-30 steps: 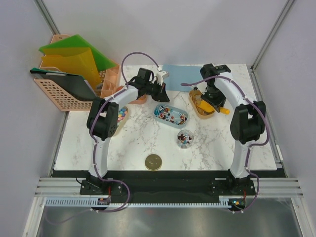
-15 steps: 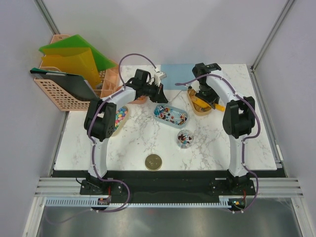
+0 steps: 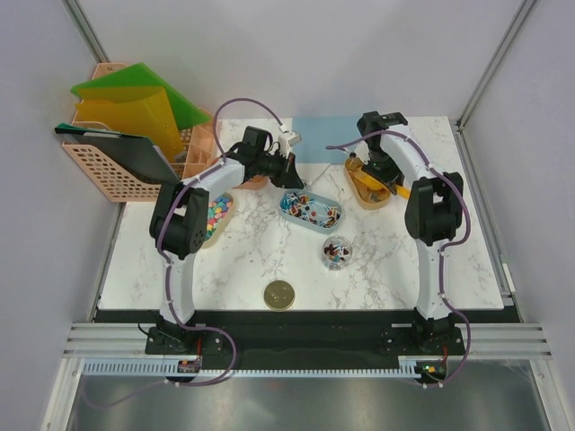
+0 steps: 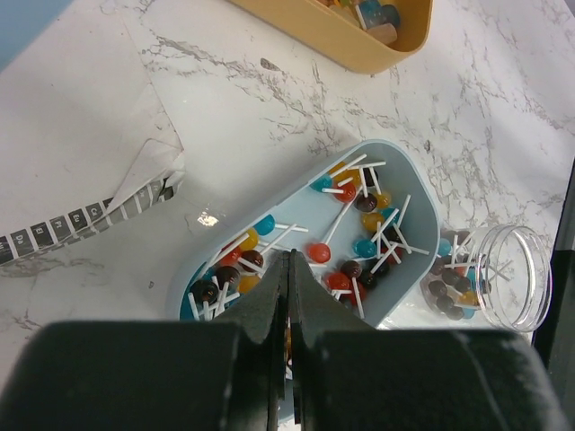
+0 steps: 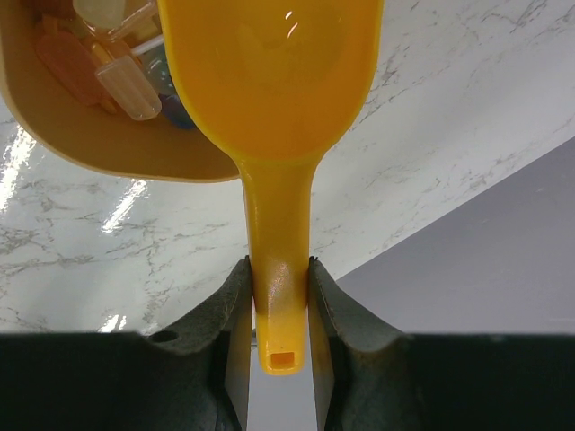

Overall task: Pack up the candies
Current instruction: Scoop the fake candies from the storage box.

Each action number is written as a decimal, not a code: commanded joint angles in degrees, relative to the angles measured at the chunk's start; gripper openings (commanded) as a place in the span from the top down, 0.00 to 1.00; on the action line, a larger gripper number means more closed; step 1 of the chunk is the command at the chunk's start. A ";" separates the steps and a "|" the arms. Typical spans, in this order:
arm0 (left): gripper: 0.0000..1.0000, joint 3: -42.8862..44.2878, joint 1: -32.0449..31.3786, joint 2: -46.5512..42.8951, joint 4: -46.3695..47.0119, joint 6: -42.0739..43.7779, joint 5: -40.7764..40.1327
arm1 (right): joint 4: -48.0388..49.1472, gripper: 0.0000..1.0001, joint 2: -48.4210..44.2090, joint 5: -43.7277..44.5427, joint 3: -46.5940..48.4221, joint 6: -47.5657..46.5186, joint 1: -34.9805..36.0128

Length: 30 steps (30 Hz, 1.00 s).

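My right gripper is shut on the handle of the orange scoop, at the back right. The scoop's bowl hangs over the tan tray, which holds wrapped candies. No candy shows on the scoop. My left gripper is shut with nothing seen in it. It hovers over the blue tray of lollipop candies, at the back centre. Pastel candies lie in a tray at the left.
A clear jar with some lollipops stands in front of the blue tray, and shows in the left wrist view. A gold lid lies near the front. A pink basket with folders stands at the far left. A light blue sheet lies at the back.
My right arm has moved slightly back and down, keeping the scoop over the tan tray. My left gripper has shifted slightly left and stays shut.
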 commanded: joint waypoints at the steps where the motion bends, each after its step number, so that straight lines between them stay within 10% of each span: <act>1: 0.95 -1.24 0.49 -3.39 2.69 -0.03 0.41 | -3.94 1.00 2.72 0.64 4.32 0.83 0.76; 17: 0.95 -5.73 0.57 -7.43 2.95 0.23 -2.14 | -0.43 1.00 4.67 -5.15 8.11 -0.57 2.09; 30: 0.95 -6.08 0.57 -9.37 -1.09 5.15 -4.16 | 12.48 1.00 -6.23 -14.04 -9.63 -3.30 -0.90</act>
